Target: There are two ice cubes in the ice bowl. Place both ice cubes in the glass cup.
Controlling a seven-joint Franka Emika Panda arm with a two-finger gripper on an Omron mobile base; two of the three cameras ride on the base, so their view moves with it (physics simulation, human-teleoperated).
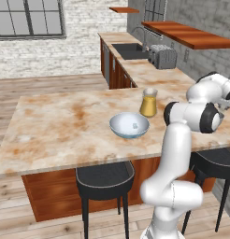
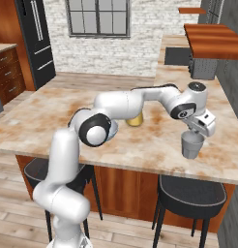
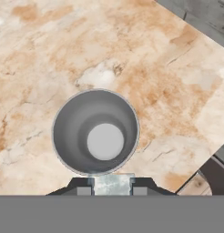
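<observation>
From the left base view, the ice bowl (image 1: 129,124) sits far from the gripper, with one ice cube (image 1: 135,125) inside. From the right base view, the gripper (image 2: 192,134) hangs just above the glass cup (image 2: 192,144). From the hand view, its tips pinch a pale cube (image 3: 113,184) right over the cup, which stands straight up, mouth open to the tool. I think it should let go only when centered.

Arm stretched right, jaws clamping a cube (image 3: 113,184).
</observation>
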